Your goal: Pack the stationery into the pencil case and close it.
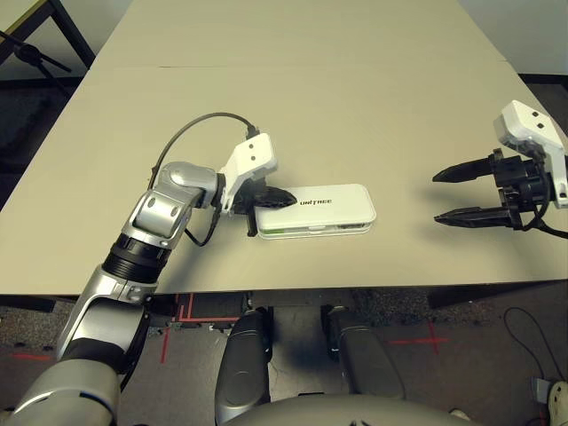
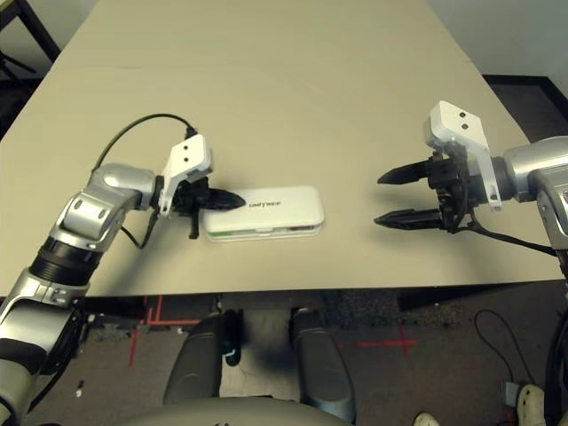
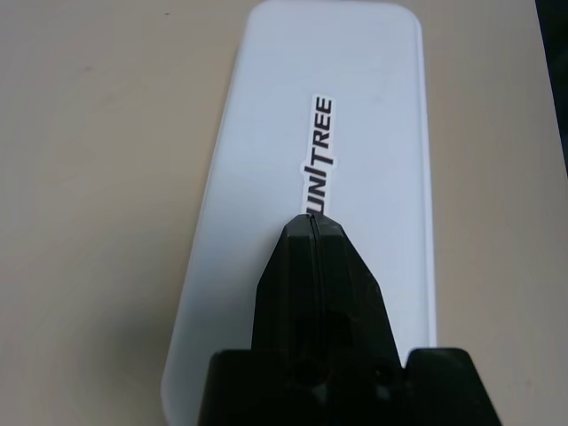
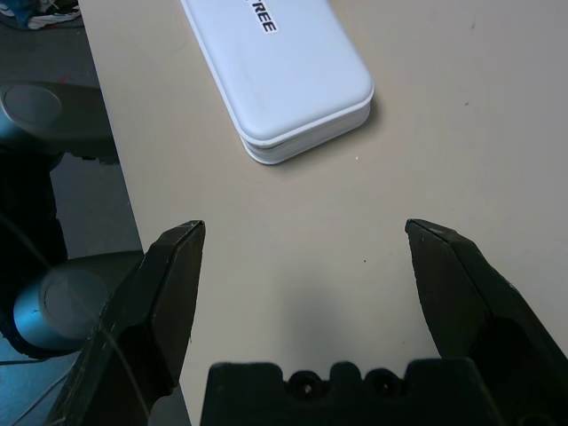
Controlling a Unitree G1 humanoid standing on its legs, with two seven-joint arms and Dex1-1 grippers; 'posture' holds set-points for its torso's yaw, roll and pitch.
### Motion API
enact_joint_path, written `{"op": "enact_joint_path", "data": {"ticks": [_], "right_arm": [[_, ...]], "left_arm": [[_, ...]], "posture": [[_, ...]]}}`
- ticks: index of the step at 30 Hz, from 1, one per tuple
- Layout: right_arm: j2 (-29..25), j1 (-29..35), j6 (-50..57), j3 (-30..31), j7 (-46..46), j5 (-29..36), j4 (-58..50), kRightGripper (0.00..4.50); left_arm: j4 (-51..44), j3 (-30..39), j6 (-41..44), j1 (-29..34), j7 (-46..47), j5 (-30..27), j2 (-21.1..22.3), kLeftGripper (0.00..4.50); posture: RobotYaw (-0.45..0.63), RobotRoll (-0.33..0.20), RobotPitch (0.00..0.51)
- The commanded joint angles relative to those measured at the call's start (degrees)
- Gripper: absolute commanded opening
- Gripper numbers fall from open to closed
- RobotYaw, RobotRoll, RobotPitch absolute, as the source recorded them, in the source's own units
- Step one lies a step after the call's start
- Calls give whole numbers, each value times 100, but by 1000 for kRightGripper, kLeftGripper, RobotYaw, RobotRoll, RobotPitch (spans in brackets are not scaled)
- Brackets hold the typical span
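The white pencil case (image 1: 342,209) lies flat near the table's front edge with its lid down and the dark "UNITREE" lettering facing up. A greenish tint shows along its front seam. The stationery is mostly hidden from view. My left gripper (image 1: 288,201) is shut, and its joined black tips rest on the lid at the case's left end, right at the lettering (image 3: 319,151). My right gripper (image 1: 436,198) hangs open well to the right of the case, fingers pointing toward it, with nothing between them. The right wrist view has the case (image 4: 284,80) ahead of the spread fingertips.
The beige table (image 1: 293,89) stretches far back behind the case. Its front edge (image 1: 355,286) runs just below the case. A black cable (image 1: 191,129) loops above my left wrist. A dark tripod leg (image 1: 35,55) stands off the table at the far left.
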Motion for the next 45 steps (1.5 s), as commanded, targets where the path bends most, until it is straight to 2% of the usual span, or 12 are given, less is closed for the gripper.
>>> {"op": "enact_joint_path", "data": {"ticks": [1, 8, 12, 15, 21, 24, 28, 33, 39, 45], "right_arm": [[26, 28, -61, 75, -7, -57, 37, 4500], [88, 45, -77, 111, -59, -109, 43, 4500], [171, 38, -116, 106, -122, -137, 78, 4500], [337, -19, -186, 37, -277, -153, 171, 4500], [1256, -221, -491, -585, -1134, 186, 540, 4500], [1722, -318, -719, -946, -1683, 313, 757, 4500], [2251, -523, -1256, -1303, -2486, 217, 1247, 4500], [2590, -750, -1967, -1538, -3412, -30, 1981, 4500], [2758, -1205, -3118, -1934, -5238, -563, 3453, 4500], [2639, -1351, -3943, -2182, -6382, -821, 4545, 4500]], "left_arm": [[-5, -354, -98, 188, 1, 242, 41, 27], [-16, -576, -156, 432, -44, 394, 161, 27], [-206, -439, -77, 565, -5, 240, 149, 27], [-432, -91, 110, 633, 78, -73, 75, 27], [-751, 1401, 314, 670, 749, -1132, -353, 27], [-580, 2151, 131, 582, 1237, -1416, -484, 897], [-99, 3019, -191, 329, 1879, -1605, -500, 2472], [871, 3822, -836, -88, 2602, -1579, -349, 4422], [2165, 4479, -1745, -353, 3235, -1543, -138, 4468], [3093, 4709, -2690, -338, 3701, -1413, -55, 4468]], "posture": [[-20, 0, 202], [-20, 0, 207], [-17, 0, 209], [-21, 0, 210], [-24, 0, 211], [-24, 0, 211], [-24, 0, 211], [-6, 0, 205], [-8, 0, 202], [-15, 0, 201]]}}
